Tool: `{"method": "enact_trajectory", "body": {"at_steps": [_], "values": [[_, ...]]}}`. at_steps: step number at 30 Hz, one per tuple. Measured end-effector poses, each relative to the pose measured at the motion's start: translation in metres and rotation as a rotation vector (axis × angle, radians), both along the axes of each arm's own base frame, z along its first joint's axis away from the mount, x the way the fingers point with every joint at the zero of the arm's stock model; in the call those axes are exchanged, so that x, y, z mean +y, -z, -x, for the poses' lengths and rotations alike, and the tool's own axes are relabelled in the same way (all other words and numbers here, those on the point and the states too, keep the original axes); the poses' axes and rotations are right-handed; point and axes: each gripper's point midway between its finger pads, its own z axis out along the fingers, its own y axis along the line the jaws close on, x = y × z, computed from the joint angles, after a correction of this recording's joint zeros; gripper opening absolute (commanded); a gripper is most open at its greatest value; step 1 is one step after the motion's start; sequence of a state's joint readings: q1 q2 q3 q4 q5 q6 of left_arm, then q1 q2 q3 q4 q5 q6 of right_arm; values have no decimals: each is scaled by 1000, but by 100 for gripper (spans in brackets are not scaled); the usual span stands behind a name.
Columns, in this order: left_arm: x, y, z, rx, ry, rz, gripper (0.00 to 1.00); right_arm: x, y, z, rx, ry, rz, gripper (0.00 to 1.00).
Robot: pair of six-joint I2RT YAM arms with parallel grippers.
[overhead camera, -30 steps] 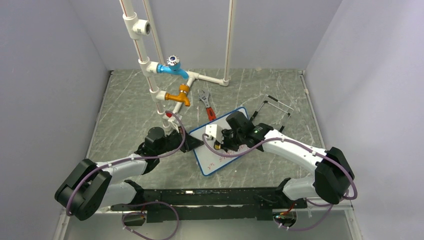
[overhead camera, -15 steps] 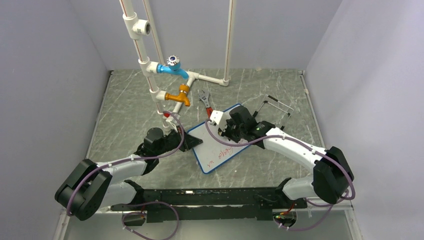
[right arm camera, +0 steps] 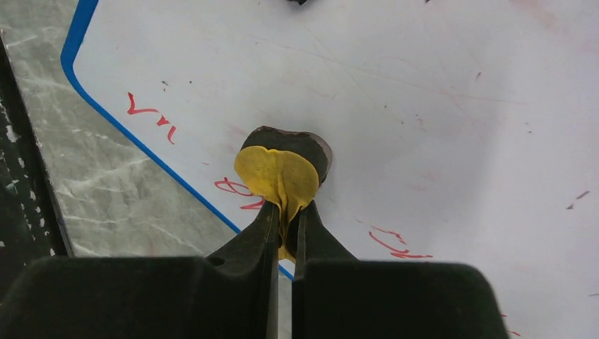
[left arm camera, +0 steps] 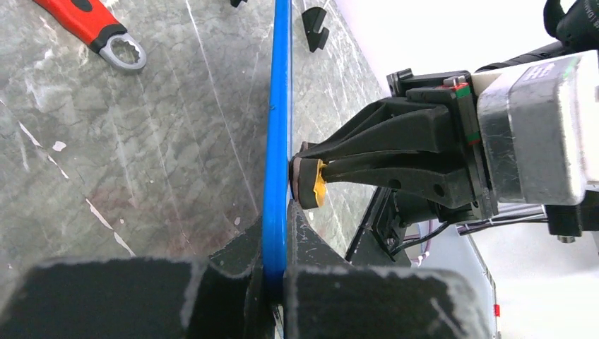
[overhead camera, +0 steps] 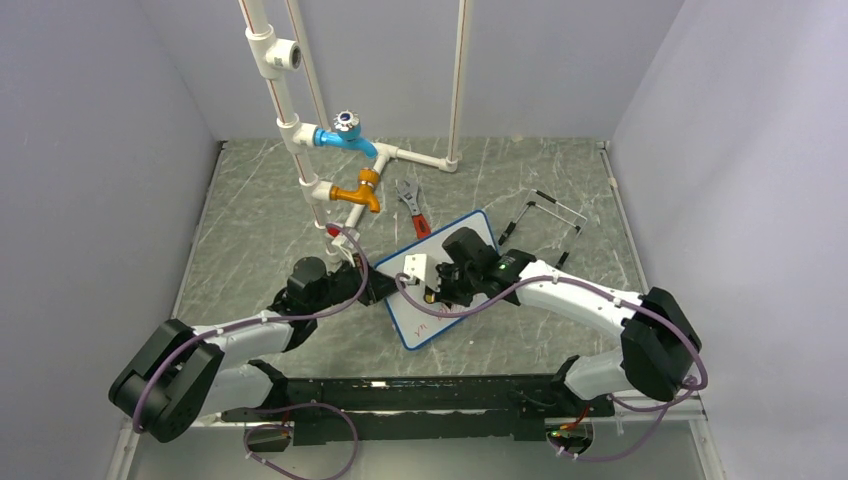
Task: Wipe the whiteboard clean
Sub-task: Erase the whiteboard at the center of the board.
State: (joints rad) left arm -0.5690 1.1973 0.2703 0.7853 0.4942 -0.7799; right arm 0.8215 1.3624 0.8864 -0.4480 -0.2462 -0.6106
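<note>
**Both grippers are on the whiteboard: one clamps its frame, the other presses a pad to its face.**

Top view: the whiteboard [overhead camera: 428,326] is held askew above the table [overhead camera: 250,220], with the left gripper [overhead camera: 373,288] at its left edge and the right gripper [overhead camera: 434,293] over its middle. A wrench [overhead camera: 413,212] lies just past its far edge.
Left wrist view: the left gripper [left arm camera: 275,244] has its jaws narrow, clamped on the whiteboard's [left arm camera: 277,106] blue frame. Just beside it, the yellow pad [left arm camera: 316,185] touches the white face.
Right wrist view: the right gripper [right arm camera: 284,233] has its jaws pinched tight on the yellow pad [right arm camera: 281,169]. The pad is pressed to the whiteboard [right arm camera: 438,99] near its blue edge, with red marks [right arm camera: 152,116] beside it.
</note>
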Motion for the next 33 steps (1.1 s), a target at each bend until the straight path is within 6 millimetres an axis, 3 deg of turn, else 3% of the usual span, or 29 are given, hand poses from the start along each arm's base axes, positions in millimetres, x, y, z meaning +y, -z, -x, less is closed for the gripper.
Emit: {"method": "enact_trajectory", "body": {"at_steps": [5,11,14,18,26,30,33], "values": [[1,-1,1,-8,-3,0,0,-3,3,-1,11,19,13,0],[4,-1,1,-17,-15,-1,0,-34,-8,-44,-56,218,2,0],[4,-1,1,-16,-15,-1,0,-43,-12,-56,-83,266,-1,0],[4,-2,2,-18,-13,0,0,-37,-11,-48,-73,208,-1,0],[3,-1,7,-16,8,2,0,-5,0,0,-35,-37,33,0],[4,0,7,-16,7,2,0,-10,-1,-6,-35,1,34,0],[4,-1,6,-18,-3,1,0,-23,-3,-25,-54,97,32,0]]}}
